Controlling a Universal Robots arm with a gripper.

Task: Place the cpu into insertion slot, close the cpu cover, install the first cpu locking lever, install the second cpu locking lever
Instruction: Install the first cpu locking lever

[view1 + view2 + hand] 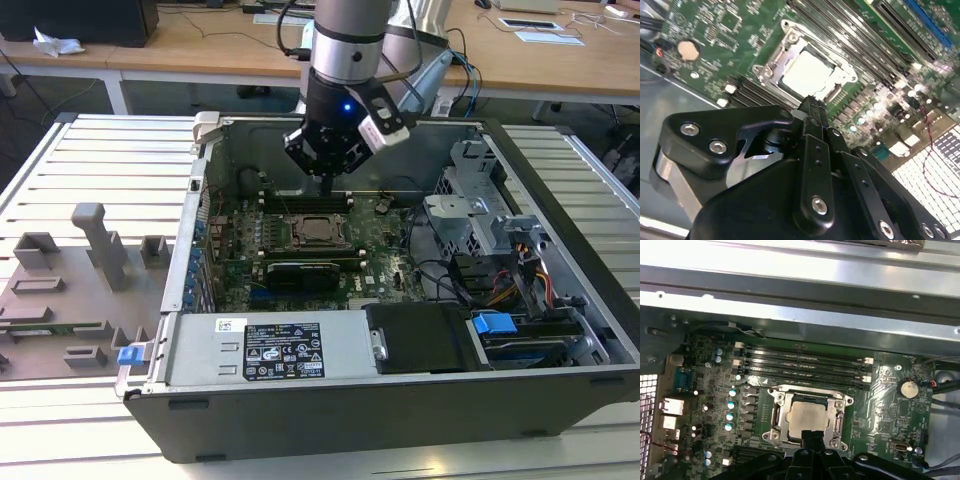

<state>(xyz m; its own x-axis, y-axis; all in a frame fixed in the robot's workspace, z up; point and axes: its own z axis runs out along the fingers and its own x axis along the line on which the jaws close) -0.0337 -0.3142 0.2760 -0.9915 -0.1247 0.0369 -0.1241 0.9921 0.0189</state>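
Cpu [807,418] seated in slot [776,434], cover [807,390] laid flat around cpu, gripper [812,437] well above cpu, claw pinched narrow, nothing gripped.

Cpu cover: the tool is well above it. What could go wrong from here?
The black tool hangs well above the thin grey metal cpu cover; an off-line push might land on the pale silver square cpu.
A sideways slip could scrape the small upright capacitors on the green motherboard.
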